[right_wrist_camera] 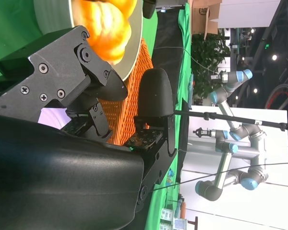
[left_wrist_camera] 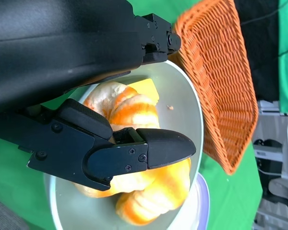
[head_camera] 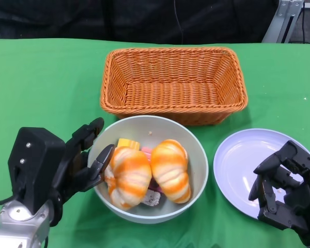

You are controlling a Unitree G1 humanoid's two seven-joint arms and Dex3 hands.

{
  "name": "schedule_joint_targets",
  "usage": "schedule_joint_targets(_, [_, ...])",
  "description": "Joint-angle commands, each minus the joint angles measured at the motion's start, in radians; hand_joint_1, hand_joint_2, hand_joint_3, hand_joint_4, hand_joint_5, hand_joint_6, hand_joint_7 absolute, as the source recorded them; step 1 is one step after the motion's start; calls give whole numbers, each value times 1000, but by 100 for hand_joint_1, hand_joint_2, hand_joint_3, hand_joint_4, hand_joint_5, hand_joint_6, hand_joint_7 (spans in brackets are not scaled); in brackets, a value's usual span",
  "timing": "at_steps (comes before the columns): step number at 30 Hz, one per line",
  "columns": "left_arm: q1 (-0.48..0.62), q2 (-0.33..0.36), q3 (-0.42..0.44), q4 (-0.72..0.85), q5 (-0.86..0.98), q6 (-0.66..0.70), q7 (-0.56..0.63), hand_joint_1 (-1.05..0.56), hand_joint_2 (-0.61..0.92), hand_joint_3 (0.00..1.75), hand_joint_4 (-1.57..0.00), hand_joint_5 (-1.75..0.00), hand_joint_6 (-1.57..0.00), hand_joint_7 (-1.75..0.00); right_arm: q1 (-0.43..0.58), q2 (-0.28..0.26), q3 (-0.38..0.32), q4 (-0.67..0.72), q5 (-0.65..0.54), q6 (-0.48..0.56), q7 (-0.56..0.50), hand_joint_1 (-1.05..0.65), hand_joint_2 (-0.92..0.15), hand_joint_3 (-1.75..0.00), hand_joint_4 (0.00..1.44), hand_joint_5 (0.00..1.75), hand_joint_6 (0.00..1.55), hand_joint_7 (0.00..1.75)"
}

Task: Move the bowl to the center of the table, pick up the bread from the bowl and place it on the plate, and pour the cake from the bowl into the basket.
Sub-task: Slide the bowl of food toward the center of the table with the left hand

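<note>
A green table (head_camera: 46,77) fills the frame. An orange wicker basket (head_camera: 173,82) is seen at upper centre. Below it, a grey bowl (head_camera: 196,155) holds 2 bread rolls (head_camera: 147,173) over cake pieces (head_camera: 128,143). A lilac plate (head_camera: 237,168) lies at lower right. The left hand (head_camera: 85,160) is open at the bowl's left rim. The right hand (head_camera: 284,188) is held empty over the plate, fingers nearly closed.

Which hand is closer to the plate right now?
Right. The right hand hangs over the plate; the left hand is across the bowl, at its left rim.
</note>
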State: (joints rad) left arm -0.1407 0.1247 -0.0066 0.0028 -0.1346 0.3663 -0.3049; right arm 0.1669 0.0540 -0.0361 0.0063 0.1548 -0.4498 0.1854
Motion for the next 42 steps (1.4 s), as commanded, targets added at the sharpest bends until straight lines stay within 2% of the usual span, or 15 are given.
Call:
schedule_joint_targets(1, [13,-5,-14,-35,-5,29,8,-83,92,66,0,0,0,0,4,-8,-5,-7,-9,-15,-12,0,-53,-125,77,172,65,154])
schedule_joint_targets(17, [-11,-25,-31,4,-16,15,2,-81,92,66,0,0,0,0,9,-11,-3,-22,-36,-16,-32,-3,-52,-125,78,169,66,152])
schedule_joint_targets(21, [-11,-38,-10,51,48,-148,89,-74,92,59,-5,-2,-4,-2,13,-10,-3,-29,-27,-11,-30,-3,-51,-127,77,169,66,152])
schedule_joint_targets(23, [-14,-56,13,92,57,-260,127,-68,92,53,-14,-6,-14,-5,14,-11,-5,-28,-33,-15,-33,-2,-50,-128,77,169,66,152])
schedule_joint_targets(25, [-27,-88,63,157,25,-412,151,-48,92,36,-34,-10,-39,-8,15,-12,-8,-28,-34,-16,-35,-2,-50,-129,76,168,66,151])
schedule_joint_targets(27, [-50,-102,106,215,0,-526,162,-39,92,28,-52,-13,-59,-9,14,-15,-12,-24,-28,-19,-31,-1,-51,-127,76,168,66,151])
schedule_joint_targets(28, [-62,-107,125,239,-17,-564,159,-34,92,25,-64,-14,-72,-9,12,-17,-13,-20,-23,-23,-26,-1,-51,-127,76,168,67,150])
schedule_joint_targets(31, [-108,-107,182,318,-118,-658,78,-20,92,27,-89,-21,-96,-13,11,-22,-18,-12,-29,-36,-27,-2,-52,-125,75,168,67,149])
schedule_joint_targets(34, [-150,-80,218,398,-200,-702,-35,-13,92,33,-103,-42,-114,-21,11,-23,-19,-13,-23,-38,-25,-2,-52,-124,75,167,67,148])
schedule_joint_targets(35, [-163,-68,227,422,-217,-707,-66,-10,92,35,-101,-69,-119,-30,12,-23,-20,-13,-18,-37,-24,-2,-53,-123,75,167,67,147])
schedule_joint_targets(36, [-177,-49,235,450,-232,-709,-103,-9,92,37,-98,-88,-121,-38,13,-23,-22,-15,-17,-35,-25,-2,-54,-122,75,167,67,146])
schedule_joint_targets(37, [-190,-30,242,477,-243,-713,-140,-7,89,42,-91,-117,-113,-68,14,-24,-24,-17,-15,-34,-25,-2,-54,-120,76,166,68,145])
schedule_joint_targets(39, [-208,-9,251,519,-257,-727,-195,-5,77,64,-87,-137,-97,-108,16,-26,-26,-20,-14,-31,-25,-3,-55,-118,76,165,68,143])
schedule_joint_targets(40, [-217,-1,257,537,-268,-729,-227,-4,71,75,-86,-143,-92,-120,16,-26,-29,-20,-13,-32,-25,-3,-56,-117,76,164,68,142])
schedule_joint_targets(42, [-239,23,265,577,-290,-710,-297,-1,61,95,-85,-150,-89,-131,16,-28,-36,-19,-12,-37,-25,-3,-57,-114,76,163,69,141])
